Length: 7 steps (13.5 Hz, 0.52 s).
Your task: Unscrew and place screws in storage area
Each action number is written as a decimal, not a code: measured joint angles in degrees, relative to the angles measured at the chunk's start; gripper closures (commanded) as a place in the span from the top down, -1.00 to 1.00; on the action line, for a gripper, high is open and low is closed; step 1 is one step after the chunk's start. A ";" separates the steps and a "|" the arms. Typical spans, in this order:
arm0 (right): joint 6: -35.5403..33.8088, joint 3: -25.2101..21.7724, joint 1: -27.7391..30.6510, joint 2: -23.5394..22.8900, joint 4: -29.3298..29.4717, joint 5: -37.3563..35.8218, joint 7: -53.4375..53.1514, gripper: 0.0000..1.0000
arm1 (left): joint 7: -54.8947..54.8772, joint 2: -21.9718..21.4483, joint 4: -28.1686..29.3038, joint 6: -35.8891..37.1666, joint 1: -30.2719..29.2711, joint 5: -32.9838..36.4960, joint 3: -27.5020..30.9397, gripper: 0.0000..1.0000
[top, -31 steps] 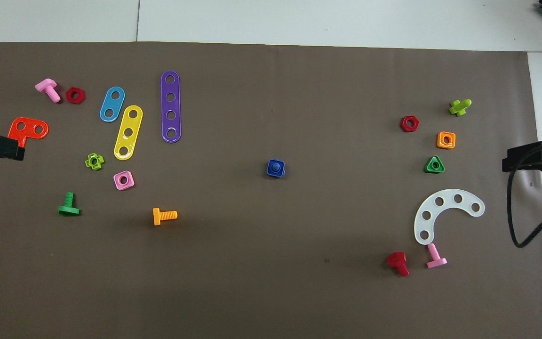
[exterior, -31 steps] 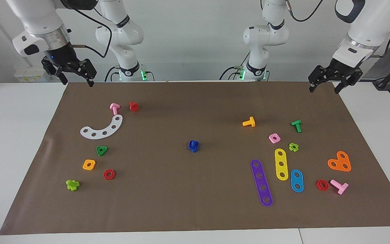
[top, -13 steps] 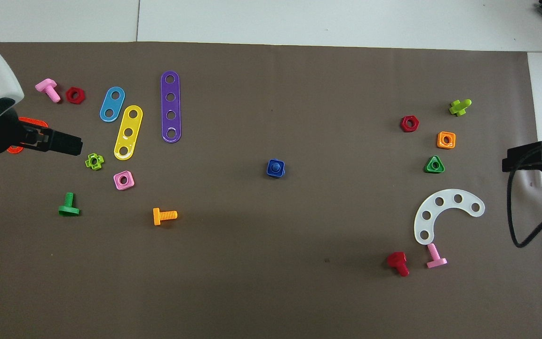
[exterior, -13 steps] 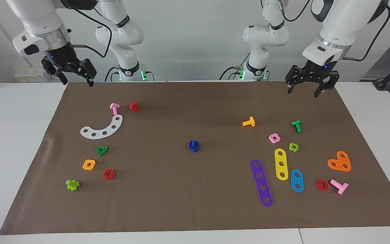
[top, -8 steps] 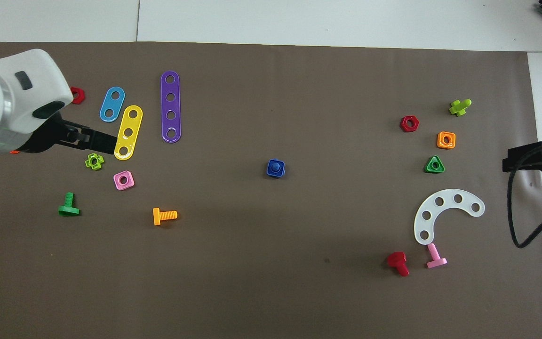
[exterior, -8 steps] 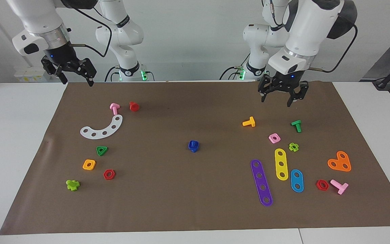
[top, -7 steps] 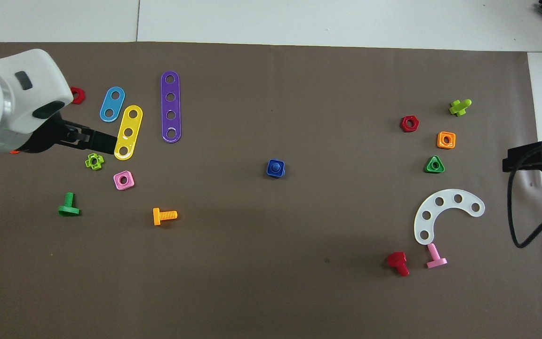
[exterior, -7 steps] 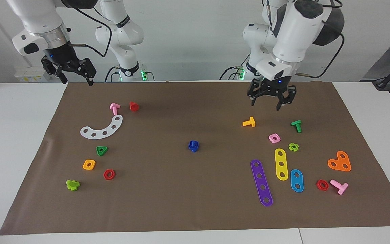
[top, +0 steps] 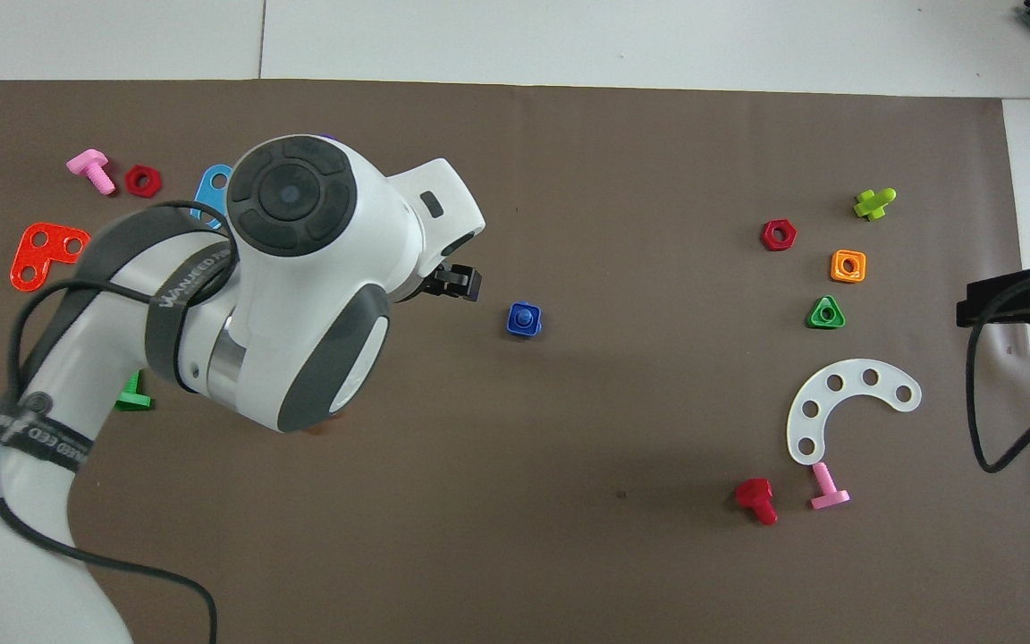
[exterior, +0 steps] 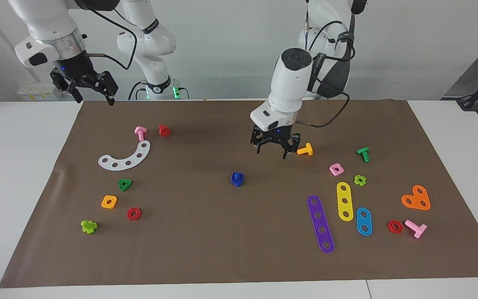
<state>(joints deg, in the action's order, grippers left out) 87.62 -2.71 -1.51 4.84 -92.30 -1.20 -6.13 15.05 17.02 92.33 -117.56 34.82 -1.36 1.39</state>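
Note:
The dark-blue screw, a bolt with its square nut on it, stands in the middle of the brown mat; it also shows in the overhead view. My left gripper is open and empty, up in the air over bare mat beside the screw, toward the left arm's end. In the overhead view only the left gripper's tip shows under the arm. My right gripper is open and empty and waits over the mat's corner at the right arm's end; it also shows in the overhead view.
An orange bolt lies close by my left gripper. A pink nut, a green bolt and purple, yellow and blue strips lie toward the left arm's end. A white curved strip, green triangular nut and red bolt lie toward the right arm's end.
My left arm has swung in from the mat's corner toward the middle and come down, and its gripper now hangs near the blue screw. The right arm and all parts have stayed put.

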 measured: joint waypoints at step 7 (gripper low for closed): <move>0.00 0.00 0.00 0.00 0.00 0.00 0.00 1.00 | 5.49 9.04 -0.08 -9.80 5.07 0.00 0.06 1.00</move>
<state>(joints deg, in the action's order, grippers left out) 87.62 -2.71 -1.51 4.84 -92.30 -1.20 -6.13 20.54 26.06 92.25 -127.36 39.89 -1.36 1.44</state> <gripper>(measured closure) 0.000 0.000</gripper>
